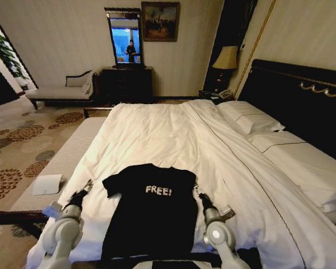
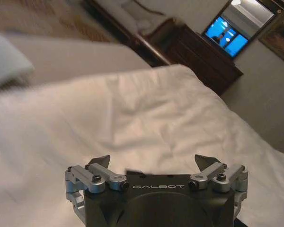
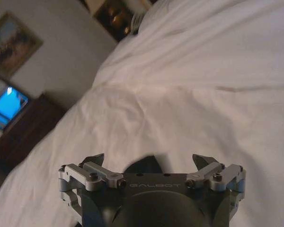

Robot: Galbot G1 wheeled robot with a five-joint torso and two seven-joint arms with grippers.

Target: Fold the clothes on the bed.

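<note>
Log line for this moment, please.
T-shirt flat on bed, unfolded | left gripper open, by left sleeve | right gripper open, by right sleeve

A pale chaise (image 1: 61, 91) stood against the far wall, just beside a dark wooden dresser (image 1: 126, 84). A tall framed mirror (image 1: 125, 38) rose above the dresser, with a gilt-framed painting (image 1: 159, 21) hung on the wall next to it. Farther right, a lamp (image 1: 225, 58) with a cream shade sat on a dark nightstand (image 1: 213, 95), a telephone (image 1: 226, 93) near its base. The carpet (image 1: 22, 145) carried brown floral medallions. A white box-like object lay on a pale padded bench (image 1: 61, 159). Green plant leaves (image 1: 3, 53) showed at the far left.
</note>
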